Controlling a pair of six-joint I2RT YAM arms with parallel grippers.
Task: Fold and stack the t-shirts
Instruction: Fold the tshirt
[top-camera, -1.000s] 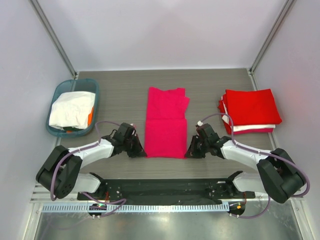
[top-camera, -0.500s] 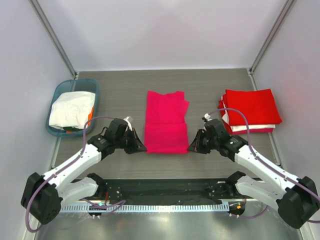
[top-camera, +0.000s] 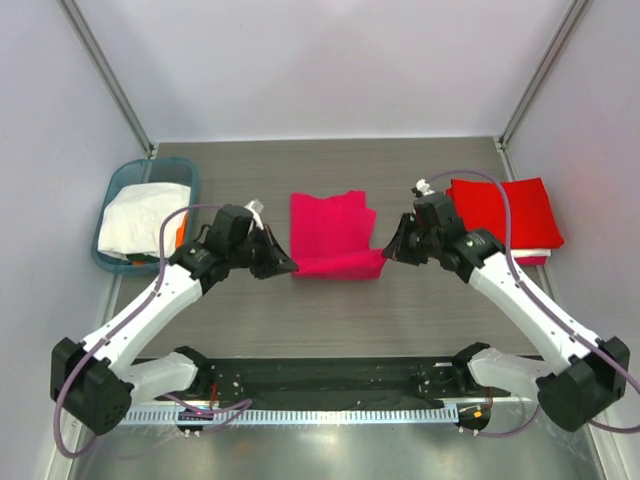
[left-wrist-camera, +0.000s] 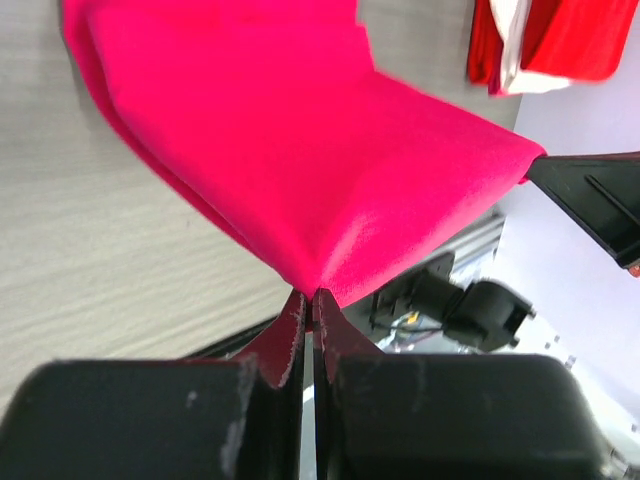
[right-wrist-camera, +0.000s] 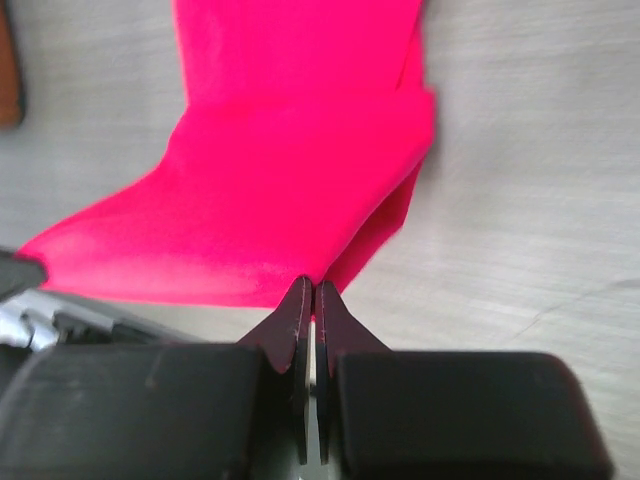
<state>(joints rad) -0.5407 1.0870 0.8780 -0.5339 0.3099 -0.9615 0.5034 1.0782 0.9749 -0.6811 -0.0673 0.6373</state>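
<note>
A magenta-pink t-shirt (top-camera: 332, 232) lies mid-table, its near end lifted and carried toward the far end. My left gripper (top-camera: 285, 267) is shut on its near left corner; in the left wrist view the cloth (left-wrist-camera: 300, 150) hangs from the closed gripper (left-wrist-camera: 311, 295). My right gripper (top-camera: 386, 254) is shut on the near right corner; in the right wrist view the cloth (right-wrist-camera: 290, 200) rises from the closed gripper (right-wrist-camera: 312, 285). A stack of folded red t-shirts (top-camera: 505, 215) with a white one between lies at the right. A white t-shirt (top-camera: 140, 220) sits in the basket.
A teal plastic basket (top-camera: 115, 185) stands at the far left of the grey table (top-camera: 330, 320). The red stack also shows in the left wrist view (left-wrist-camera: 540, 40). White walls enclose the table on three sides.
Both grippers have lifted the near edge of the pink t-shirt and carried it away from the bases, toward the far end, so the visible cloth is shorter.
</note>
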